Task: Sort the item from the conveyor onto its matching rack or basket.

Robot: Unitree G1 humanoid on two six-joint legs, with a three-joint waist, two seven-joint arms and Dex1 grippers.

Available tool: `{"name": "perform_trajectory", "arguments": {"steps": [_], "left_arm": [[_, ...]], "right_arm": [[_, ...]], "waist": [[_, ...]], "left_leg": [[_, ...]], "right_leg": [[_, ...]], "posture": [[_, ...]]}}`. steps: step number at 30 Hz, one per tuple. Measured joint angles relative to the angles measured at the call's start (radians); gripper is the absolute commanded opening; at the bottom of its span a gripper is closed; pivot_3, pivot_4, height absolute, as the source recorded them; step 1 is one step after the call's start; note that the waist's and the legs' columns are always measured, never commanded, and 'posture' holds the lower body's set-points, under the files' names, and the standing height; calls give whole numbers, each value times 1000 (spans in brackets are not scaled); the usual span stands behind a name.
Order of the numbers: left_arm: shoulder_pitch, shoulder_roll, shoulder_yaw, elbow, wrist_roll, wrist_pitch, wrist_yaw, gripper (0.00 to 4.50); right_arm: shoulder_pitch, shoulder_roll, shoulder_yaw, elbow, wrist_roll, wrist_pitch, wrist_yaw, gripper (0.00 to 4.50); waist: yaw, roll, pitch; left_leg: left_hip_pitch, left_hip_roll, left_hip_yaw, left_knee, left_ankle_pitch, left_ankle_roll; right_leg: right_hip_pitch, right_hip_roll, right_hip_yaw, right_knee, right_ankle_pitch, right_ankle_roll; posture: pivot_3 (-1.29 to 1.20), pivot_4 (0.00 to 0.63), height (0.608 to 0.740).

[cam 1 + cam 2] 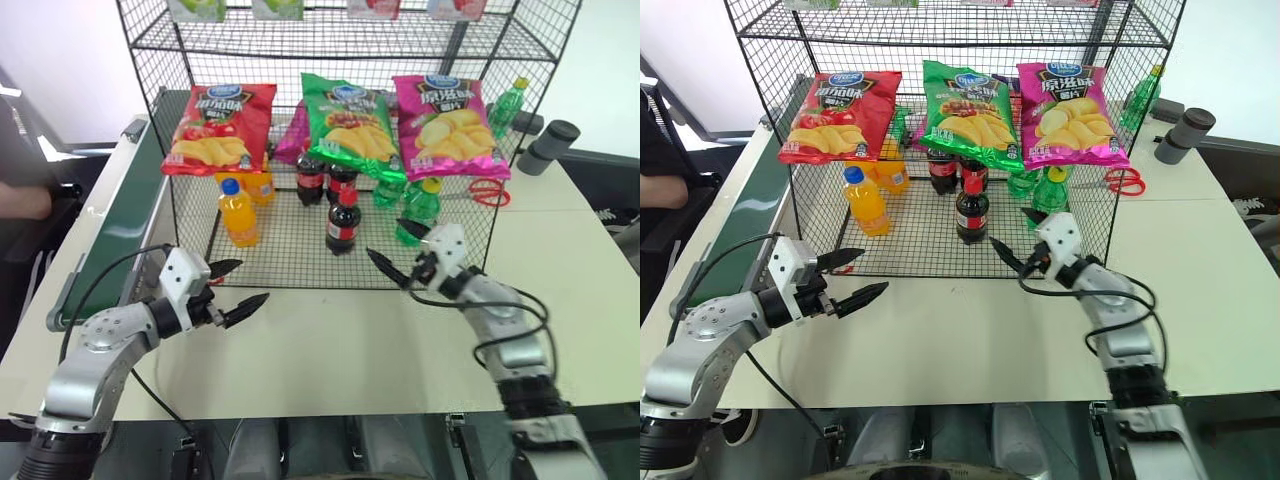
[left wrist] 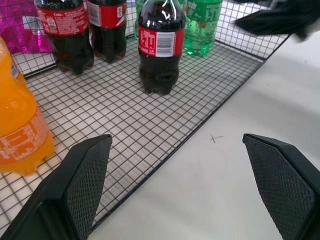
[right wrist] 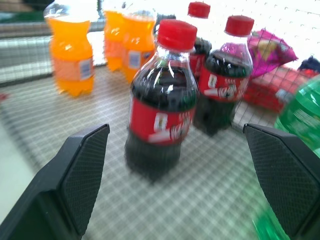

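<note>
- The cola bottle (image 1: 343, 222) stands upright on the wire floor of the black rack (image 1: 300, 262), near the centre of the head view, a little in front of two more cola bottles (image 1: 323, 178) of the same kind.
- The right gripper (image 1: 397, 248) sits just right of centre, by the rack's front edge, its fingers spread wide and holding nothing (the bottle stands apart from them, free).
- The left gripper (image 1: 240, 289) hangs at lower left over the pale table (image 1: 330, 350), also spread wide and empty.
- An orange-drink bottle (image 1: 238, 212) stands left of the cola bottle on the same wire floor; green bottles (image 1: 418, 210) stand to its right.
- Red (image 1: 219, 125), green (image 1: 350, 122) and pink (image 1: 450, 122) chip bags hang across the rack's front in the upper half of the frame.
- The conveyor (image 1: 120, 215) runs along the left edge, beside the rack.
- Red scissors (image 1: 489, 191) lie at right, by the rack's corner.
</note>
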Motion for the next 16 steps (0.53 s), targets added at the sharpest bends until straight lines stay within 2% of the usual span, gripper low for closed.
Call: {"name": "perform_trajectory", "arguments": {"steps": [4,6,11,16], "left_arm": [[27,25,43,7,-10,7,-9,4500],[45,40,64,16,-12,13,-18,4500],[83,60,100,21,-19,20,-31,4500],[91,65,112,27,-17,19,-41,4500]], "right_arm": [[129,-158,-118,-132,111,116,94,4457],[176,-199,-175,-148,142,153,115,4457],[246,-230,-269,-154,178,183,140,4457],[242,-231,-284,-154,179,189,141,4457]], "waist": [[4,1,0],[3,0,0],[5,0,0],[7,0,0]], "left_leg": [[0,0,0,0,0,0],[0,0,0,0,0,0],[1,0,0,0,0,0],[1,0,0,0,0,0]], "right_leg": [[1,0,0,-1,0,0],[1,0,0,-1,0,0],[2,0,0,-1,0,0],[2,1,0,-1,0,0]], "posture": [[0,150,740],[0,150,740],[0,150,740],[0,150,740]]}}
